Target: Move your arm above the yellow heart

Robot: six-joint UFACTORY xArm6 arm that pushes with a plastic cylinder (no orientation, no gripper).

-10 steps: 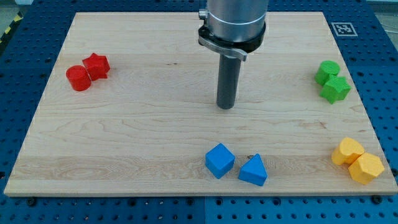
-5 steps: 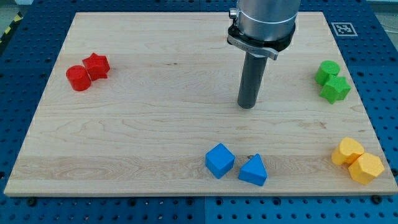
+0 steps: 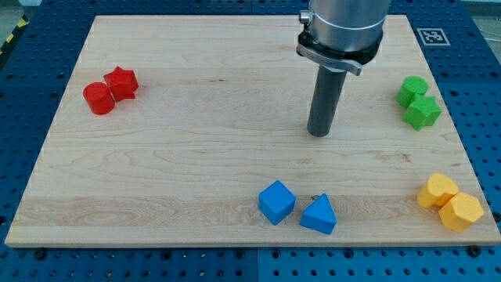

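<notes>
The yellow heart lies near the board's lower right corner, touching a yellow hexagon at its lower right. My tip stands on the wooden board right of centre, well to the left of and above the yellow heart, touching no block.
A green cylinder and a green star sit together at the right edge. A blue cube and a blue triangle lie near the bottom edge below my tip. A red cylinder and a red star sit at the left.
My tip has slid to the view's right, from the board's centre towards the right side. No block has moved.
</notes>
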